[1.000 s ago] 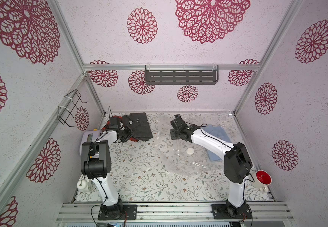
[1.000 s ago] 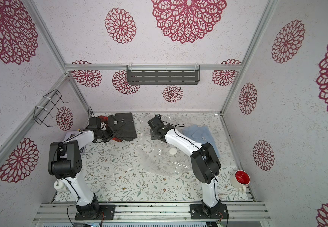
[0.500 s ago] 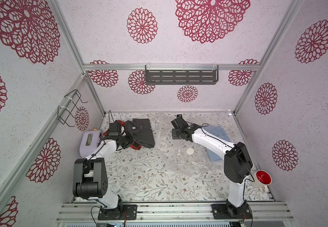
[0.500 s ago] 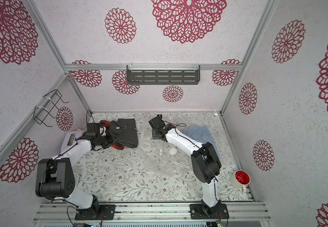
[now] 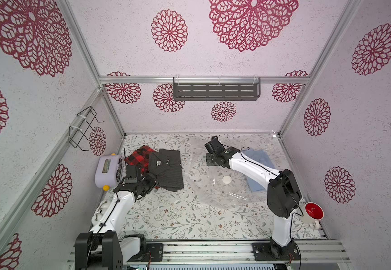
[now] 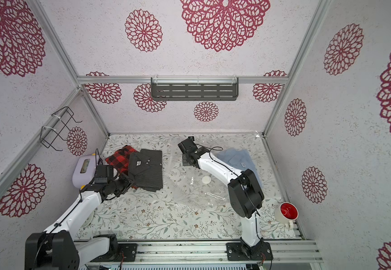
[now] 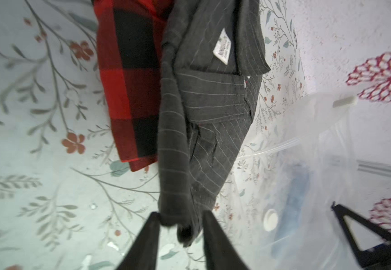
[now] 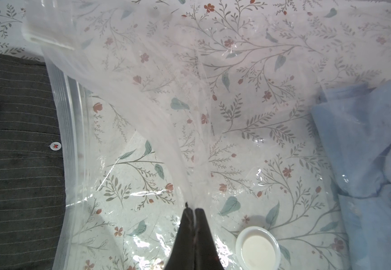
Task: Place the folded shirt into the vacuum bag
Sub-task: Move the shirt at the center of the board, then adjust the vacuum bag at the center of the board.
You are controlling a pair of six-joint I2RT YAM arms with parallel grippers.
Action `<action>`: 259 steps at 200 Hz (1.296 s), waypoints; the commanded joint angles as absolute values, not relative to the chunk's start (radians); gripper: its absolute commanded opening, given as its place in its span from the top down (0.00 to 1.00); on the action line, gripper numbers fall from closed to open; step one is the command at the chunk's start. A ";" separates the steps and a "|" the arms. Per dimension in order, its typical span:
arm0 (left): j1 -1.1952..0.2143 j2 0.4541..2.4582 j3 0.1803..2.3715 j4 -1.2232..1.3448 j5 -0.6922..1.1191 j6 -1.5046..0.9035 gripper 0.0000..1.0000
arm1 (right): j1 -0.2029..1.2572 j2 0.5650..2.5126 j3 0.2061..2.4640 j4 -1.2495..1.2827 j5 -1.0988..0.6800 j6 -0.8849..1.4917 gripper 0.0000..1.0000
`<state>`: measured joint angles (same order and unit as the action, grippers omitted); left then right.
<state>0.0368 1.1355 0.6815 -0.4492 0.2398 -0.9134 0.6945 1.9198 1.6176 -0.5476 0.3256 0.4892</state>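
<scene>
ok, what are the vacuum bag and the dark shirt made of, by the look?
vacuum bag: thin clear plastic film, glossy; glare streaks, creases, see-through.
dark shirt: woven cloth, matte, likely cotton though fibre unclear; pinstripes, stitched collar, sewn label.

No legible writing anywhere in the cell.

Candidate 1: small white woven neck label (image 7: 222,46), sewn inside the collar of the dark grey pinstriped folded shirt (image 7: 204,105). The left wrist view shows dark print on it in a few short lines, too blurred to make out a single letter. In both top views the label (image 5: 158,163) is only a pale fleck.

Candidate 2: pale lavender plastic box-shaped appliance (image 5: 108,171) at the left edge of the desk (image 5: 178,217). A rectangular display window (image 5: 107,165) sits on its upper face. No digits or characters resolve there.
</scene>
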 commanded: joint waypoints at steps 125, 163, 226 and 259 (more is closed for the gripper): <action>-0.205 1.585 1.222 -0.526 0.219 -0.760 0.37 | 0.759 2.064 1.699 -0.453 0.241 0.539 1.00; -0.256 1.694 1.180 -0.326 0.402 -0.858 0.39 | 0.757 2.002 1.657 -0.448 0.282 0.552 1.00; -0.293 1.858 1.279 -0.383 0.245 -0.820 0.16 | 0.762 1.903 1.603 -0.440 0.288 0.555 1.00; -0.292 1.939 1.331 -0.373 0.239 -0.819 0.18 | 0.766 1.846 1.560 -0.427 0.284 0.555 1.00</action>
